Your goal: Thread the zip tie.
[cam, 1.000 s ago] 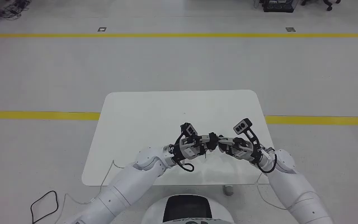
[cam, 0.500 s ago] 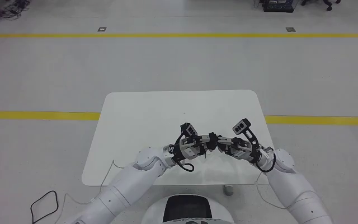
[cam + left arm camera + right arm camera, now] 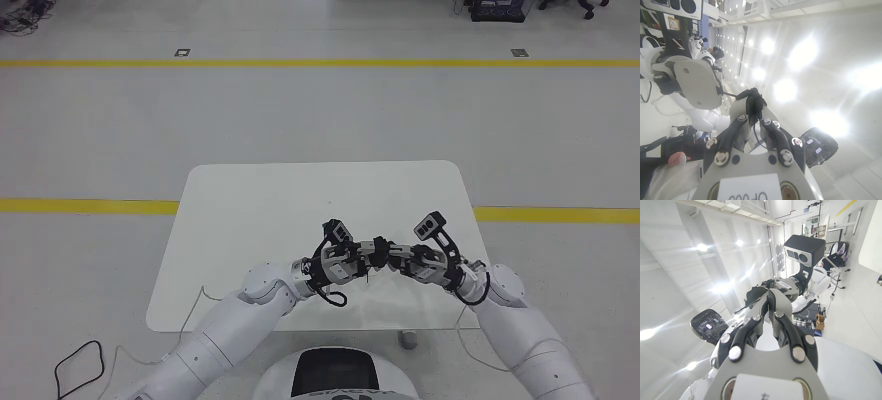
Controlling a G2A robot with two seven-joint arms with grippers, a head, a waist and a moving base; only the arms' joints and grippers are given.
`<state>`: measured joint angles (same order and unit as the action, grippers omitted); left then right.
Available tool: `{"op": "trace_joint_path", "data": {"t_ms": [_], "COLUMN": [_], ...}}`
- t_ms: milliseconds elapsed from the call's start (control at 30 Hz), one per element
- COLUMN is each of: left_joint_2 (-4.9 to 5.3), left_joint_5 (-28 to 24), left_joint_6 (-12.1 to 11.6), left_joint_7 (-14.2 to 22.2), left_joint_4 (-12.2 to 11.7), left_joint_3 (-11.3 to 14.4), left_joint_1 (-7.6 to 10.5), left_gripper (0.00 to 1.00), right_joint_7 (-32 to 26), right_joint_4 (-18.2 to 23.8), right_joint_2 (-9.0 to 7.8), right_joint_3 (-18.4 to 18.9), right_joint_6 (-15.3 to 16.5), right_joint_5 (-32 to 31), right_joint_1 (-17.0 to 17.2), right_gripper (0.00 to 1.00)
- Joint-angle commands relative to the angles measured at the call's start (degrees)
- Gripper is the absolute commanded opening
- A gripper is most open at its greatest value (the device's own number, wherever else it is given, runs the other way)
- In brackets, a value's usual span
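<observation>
Both grippers meet tip to tip above the front middle of the white table. A thin black zip tie runs between them. My left gripper is shut on one end of it, and its black-padded fingertips are pressed together around the tie. My right gripper faces it from the other side, its ribbed fingers shut on the tie. A short length of the zip tie sticks out beside those fingers. How the tie's head and tail sit inside the pads is hidden.
The table's far half and left side are bare. Yellow floor lines run behind and beside it. A small grey object lies on the floor by the table's front right corner.
The right gripper has crept slightly left, closer to the left gripper. The left arm has stayed still.
</observation>
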<state>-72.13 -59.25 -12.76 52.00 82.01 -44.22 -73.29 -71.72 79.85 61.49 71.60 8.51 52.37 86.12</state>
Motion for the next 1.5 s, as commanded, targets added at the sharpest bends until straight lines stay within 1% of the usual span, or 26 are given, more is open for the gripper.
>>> {"op": "trace_joint_path", "data": {"t_ms": [0,733,1467], "left_joint_2": [0.0,0.0,0.0], "left_joint_5": [0.0,0.0,0.0], "left_joint_6": [0.0,0.0,0.0], "left_joint_7": [0.0,0.0,0.0], "left_joint_4": [0.0,0.0,0.0], "left_joint_3": [0.0,0.0,0.0], "left_joint_1": [0.0,0.0,0.0], "left_gripper": [0.0,0.0,0.0], "right_joint_7": [0.1,0.7,0.7], "right_joint_4": [-0.1,-2.1,-3.1], "right_joint_2": [0.03,0.49,0.72], "right_joint_3": [0.0,-1.0,-1.2], "right_joint_6": [-0.1,-1.5,-2.0], "right_joint_5": [-0.1,-1.2,-2.1], "right_joint_1": [-0.1,-1.5,-1.8], "right_gripper": [0.0,0.0,0.0]}}
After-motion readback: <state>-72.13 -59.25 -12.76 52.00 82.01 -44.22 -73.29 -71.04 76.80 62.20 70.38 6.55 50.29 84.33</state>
